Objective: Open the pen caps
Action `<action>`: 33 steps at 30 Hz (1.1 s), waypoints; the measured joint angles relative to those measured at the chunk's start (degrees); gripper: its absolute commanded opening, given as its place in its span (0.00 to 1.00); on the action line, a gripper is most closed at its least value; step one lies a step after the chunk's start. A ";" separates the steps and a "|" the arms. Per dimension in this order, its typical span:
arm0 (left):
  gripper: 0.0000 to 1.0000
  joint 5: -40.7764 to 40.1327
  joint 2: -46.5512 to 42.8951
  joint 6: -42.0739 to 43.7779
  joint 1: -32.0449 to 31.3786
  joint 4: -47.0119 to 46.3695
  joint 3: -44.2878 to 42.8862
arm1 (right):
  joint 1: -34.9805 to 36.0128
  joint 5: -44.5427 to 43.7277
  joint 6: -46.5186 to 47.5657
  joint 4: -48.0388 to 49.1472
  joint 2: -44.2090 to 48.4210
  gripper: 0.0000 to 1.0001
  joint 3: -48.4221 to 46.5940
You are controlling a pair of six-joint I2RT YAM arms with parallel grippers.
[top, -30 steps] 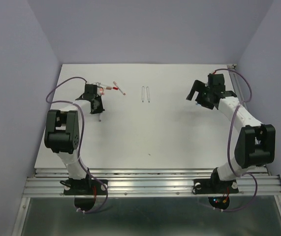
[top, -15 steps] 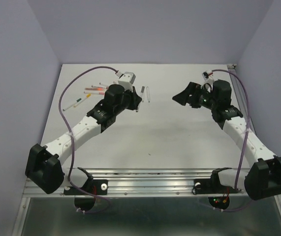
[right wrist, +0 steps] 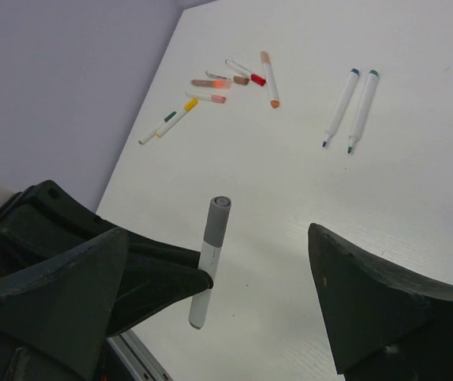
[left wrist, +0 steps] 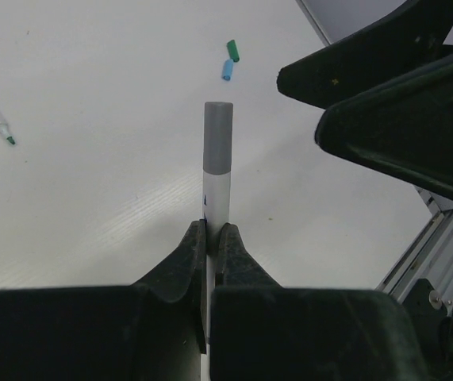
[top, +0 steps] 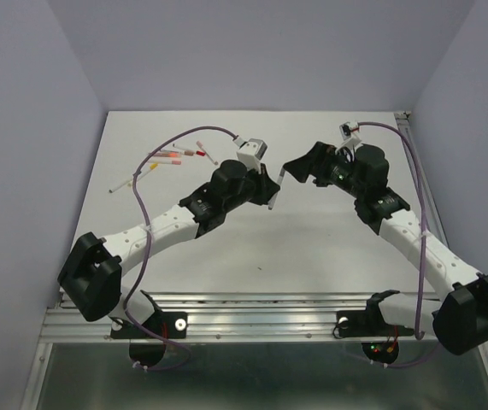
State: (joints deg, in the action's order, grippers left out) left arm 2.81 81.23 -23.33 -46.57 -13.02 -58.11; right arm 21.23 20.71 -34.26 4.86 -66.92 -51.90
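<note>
White tabletop (top: 329, 248): broad bare stretch at centre and near side, up to aluminium rail (top: 269, 318) on near edge. Lilac walls (top: 21, 128) close in left, right, far.

Left gripper (left wrist: 211, 232) clamped on white pen body (left wrist: 215, 194), held clear of tabletop mid-table; grey plastic cap (left wrist: 217, 136) on its tip.

Right gripper (top: 302, 164) gaping wide, just right of cap, not touching.

Loose blue cap (left wrist: 227, 70) and green cap (left wrist: 232, 50) lie on tabletop beyond pen tip.

Two uncapped white pens (right wrist: 339, 109) far-left of held pen. Cluster of capped pens (top: 175, 158) far left.

Pen (left wrist: 217, 171) in L gripper (left wrist: 210, 238) mid-table, R gripper (top: 299, 165) just right; loose pens (top: 175, 158) far-left.
</note>
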 measured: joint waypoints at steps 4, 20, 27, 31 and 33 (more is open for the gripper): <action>0.00 0.33 0.33 -1.20 -0.72 -2.10 0.02 | 0.44 -2.38 -1.25 0.57 -1.07 0.97 0.00; 0.00 1.22 2.43 -2.29 -3.39 -4.76 0.02 | 2.10 -4.90 -3.52 0.70 -5.03 0.39 -0.02; 0.00 0.90 2.51 -2.43 -3.74 -4.76 0.02 | 2.10 -8.81 -2.40 -3.52 -5.60 0.57 -1.07; 0.00 -0.50 2.67 -2.67 -3.74 -4.17 -0.09 | 2.10 -14.73 -1.29 -9.20 -7.10 0.61 -3.04; 0.00 -1.33 2.73 -2.69 -3.74 -3.63 -0.20 | 2.10 -16.20 -1.05 -10.62 -7.65 0.62 -3.15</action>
State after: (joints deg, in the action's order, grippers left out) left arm 1.48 83.96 -26.02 -50.30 -16.64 -58.30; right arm 23.33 4.51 -35.31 -5.76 -74.56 -55.05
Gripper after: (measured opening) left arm 0.066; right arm 0.601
